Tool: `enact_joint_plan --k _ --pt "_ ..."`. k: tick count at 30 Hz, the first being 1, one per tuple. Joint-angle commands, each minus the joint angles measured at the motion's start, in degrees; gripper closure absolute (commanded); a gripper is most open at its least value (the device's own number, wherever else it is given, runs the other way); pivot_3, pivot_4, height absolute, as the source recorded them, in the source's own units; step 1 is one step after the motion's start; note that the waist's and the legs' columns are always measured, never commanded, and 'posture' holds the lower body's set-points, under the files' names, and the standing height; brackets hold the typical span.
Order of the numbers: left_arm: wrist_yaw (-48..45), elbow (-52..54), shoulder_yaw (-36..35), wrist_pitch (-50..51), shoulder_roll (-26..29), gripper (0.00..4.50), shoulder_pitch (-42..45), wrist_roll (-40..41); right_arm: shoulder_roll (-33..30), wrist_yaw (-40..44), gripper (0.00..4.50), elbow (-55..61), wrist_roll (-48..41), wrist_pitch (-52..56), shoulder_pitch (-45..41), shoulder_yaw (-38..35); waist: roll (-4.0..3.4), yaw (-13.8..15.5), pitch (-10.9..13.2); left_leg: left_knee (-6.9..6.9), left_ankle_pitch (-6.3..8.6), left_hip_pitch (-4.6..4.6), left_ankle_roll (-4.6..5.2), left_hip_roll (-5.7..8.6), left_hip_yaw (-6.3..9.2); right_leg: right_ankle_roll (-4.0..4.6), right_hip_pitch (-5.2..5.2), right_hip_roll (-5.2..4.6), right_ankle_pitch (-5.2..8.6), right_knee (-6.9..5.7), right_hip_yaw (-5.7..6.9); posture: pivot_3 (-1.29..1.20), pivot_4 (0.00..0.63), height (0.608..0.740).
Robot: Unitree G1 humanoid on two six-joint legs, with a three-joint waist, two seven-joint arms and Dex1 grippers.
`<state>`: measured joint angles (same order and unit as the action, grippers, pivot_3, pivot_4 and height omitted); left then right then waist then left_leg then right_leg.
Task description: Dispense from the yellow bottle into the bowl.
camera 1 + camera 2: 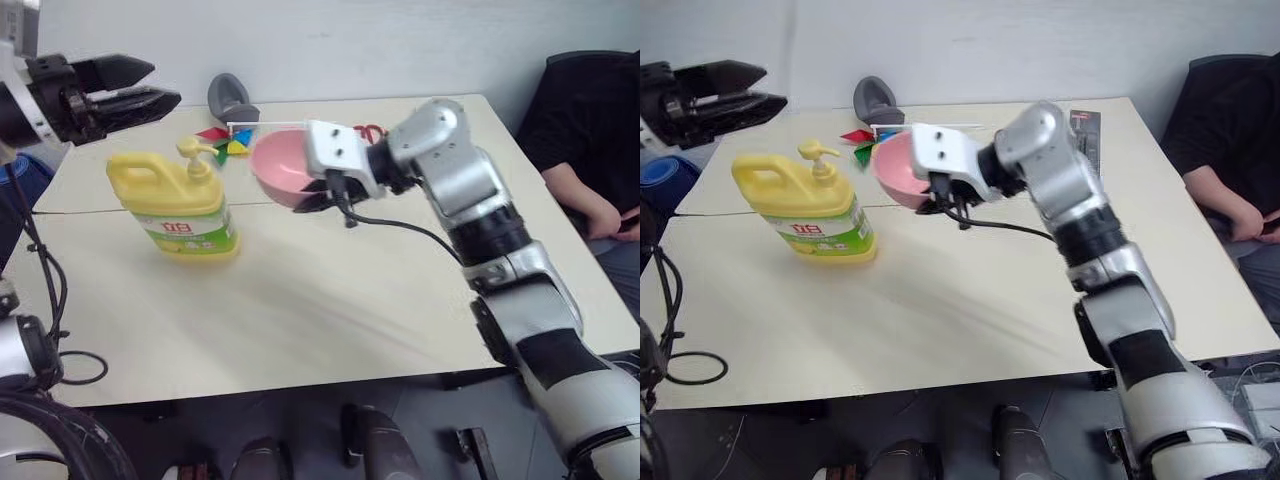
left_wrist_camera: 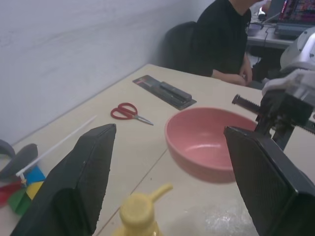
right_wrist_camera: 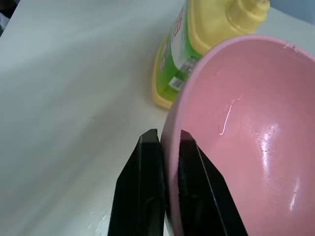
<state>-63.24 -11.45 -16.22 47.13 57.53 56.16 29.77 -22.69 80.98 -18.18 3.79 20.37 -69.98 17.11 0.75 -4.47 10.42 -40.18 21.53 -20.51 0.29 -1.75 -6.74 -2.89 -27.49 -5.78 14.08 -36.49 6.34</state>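
Large yellow plastic bottle with pump top and green label: stood upright on the pale tabletop, left of centre in the head view. Small round pink plastic bowl: held tilted near upper centre, just right of the bottle, its rim pinched between the closed jaws of the right gripper. Left gripper: upper left of frame, above the bottle, jaws apart and empty. Red-handled scissors, coloured paper pieces and grey object: behind, on the tabletop. Seated person in black: right edge.
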Motion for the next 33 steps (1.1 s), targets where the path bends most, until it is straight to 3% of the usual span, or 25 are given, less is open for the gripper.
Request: enact_joint_plan --k 1,7,12,16,26,33 --pt "-2.14 9.94 -6.65 4.56 3.77 0.78 -7.01 6.06 -6.26 -1.73 4.5 11.03 -2.11 4.57 6.52 -3.84 0.0 0.11 0.0 -0.01 0.0 0.02 0.0 -0.01 0.0 0.0 0.01 0.0 0.0 0.0 -0.01 0.0 0.15 0.74" --pt "-7.25 25.48 -13.85 4.28 7.6 0.78 -29.86 8.03 -12.08 -14.18 4.5 19.4 0.39 4.42 25.73 -6.94 0.04 1.07 0.02 0.03 0.02 0.25 -0.03 -0.05 -0.15 0.02 0.11 0.03 0.0 -0.01 -0.23 0.0 0.15 0.74" --pt "-9.83 33.66 -19.51 3.62 8.82 0.78 -42.55 9.81 -11.36 -24.18 4.5 20.55 3.55 -0.21 37.85 -6.1 0.15 2.01 0.16 0.01 -0.04 0.23 -0.22 -0.1 -0.15 0.15 0.02 0.19 0.07 0.05 -0.27 0.0 0.15 0.74" --pt "-10.13 37.5 -21.57 2.55 8.55 0.78 -47.96 10.06 -10.36 -28.68 4.5 18.35 4.71 -3.47 40.78 -4.82 0.15 1.93 0.16 0.0 -0.11 0.4 -0.2 -0.06 -0.21 0.23 0.13 0.16 0.01 0.05 -0.39 0.0 0.15 0.74" --pt "-5.19 39.7 -21.28 1.91 5.72 0.78 -51.2 12.21 -8.95 -31.75 4.5 8.65 5.77 -12.63 42.24 -1.61 0.17 2.35 0.15 0.05 -0.15 0.37 -0.22 -0.11 -0.15 0.31 0.13 0.22 -0.02 0.12 -0.36 0.0 0.15 0.74" --pt "-3.18 38.25 -20.32 -2.27 4.22 0.74 -56.74 7.77 -12.88 -27.9 2.37 13.82 2.57 -10.54 42.21 -4.76 0.18 2.54 0.14 0.05 -0.17 0.39 -0.19 -0.11 -0.15 0.33 0.14 0.2 -0.05 0.1 -0.36 0.0 0.15 0.74"
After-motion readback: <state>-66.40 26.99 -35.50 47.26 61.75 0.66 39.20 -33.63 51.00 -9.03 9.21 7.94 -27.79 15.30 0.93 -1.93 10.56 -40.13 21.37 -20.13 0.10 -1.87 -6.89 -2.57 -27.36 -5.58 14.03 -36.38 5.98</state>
